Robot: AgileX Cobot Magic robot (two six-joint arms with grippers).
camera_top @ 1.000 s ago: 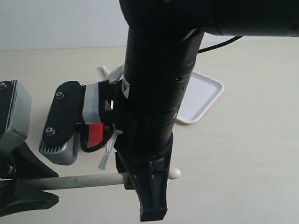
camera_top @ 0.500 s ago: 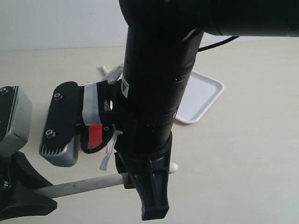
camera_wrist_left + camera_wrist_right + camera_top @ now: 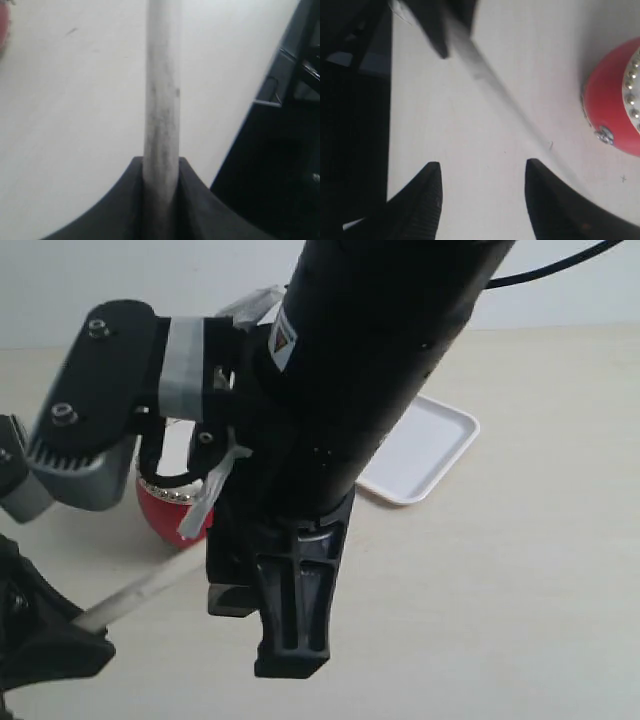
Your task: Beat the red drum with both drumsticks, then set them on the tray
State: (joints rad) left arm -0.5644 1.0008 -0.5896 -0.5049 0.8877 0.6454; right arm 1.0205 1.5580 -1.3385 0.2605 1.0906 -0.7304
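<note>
Drumstick [image 3: 161, 125] slim, pale, scuffed; drum [image 3: 606, 112] glossy red

Just a plain cream tabletop [image 3: 520, 590], smooth and matte, with a few tiny dark scuffs [image 3: 71, 31] showing in the close-up views. Along its far edge runs a pale bluish-white wall [image 3: 100, 280], flat and evenly lit.

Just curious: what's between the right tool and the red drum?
A drumstick crosses that gap between right tool and drum, seen in the right wrist view.
</note>
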